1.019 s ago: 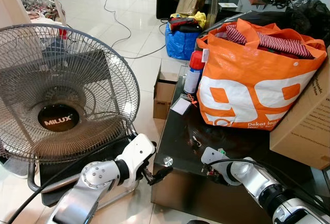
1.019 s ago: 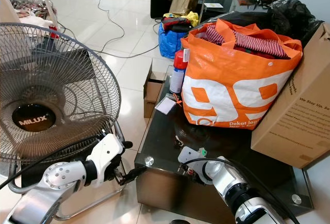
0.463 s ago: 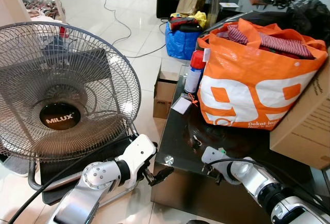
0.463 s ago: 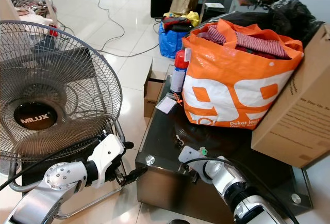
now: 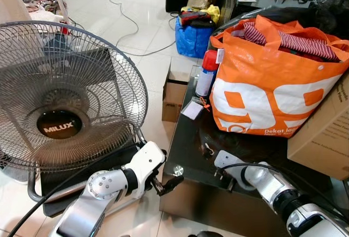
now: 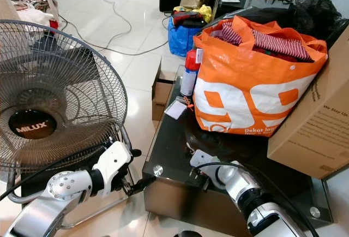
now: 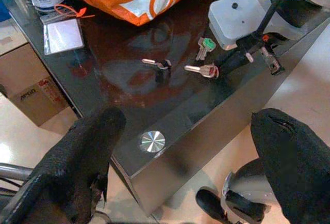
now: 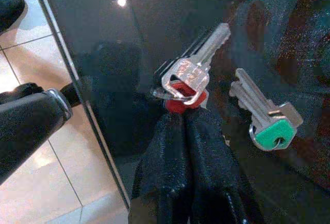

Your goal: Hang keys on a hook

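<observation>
pinching keys (image 8: 184, 82) | right claw (image 8: 183, 131) | table edge (image 8: 82, 105)

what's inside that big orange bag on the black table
The orange bag is stuffed with folded cloth: a red-and-white striped fabric and some orange-red cloth show at its open top. Whatever lies deeper is hidden by the bag's walls.

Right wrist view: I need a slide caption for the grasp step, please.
Right gripper shut on the red-tagged keys on the dark glass table, a green-capped key lying beside.
</observation>
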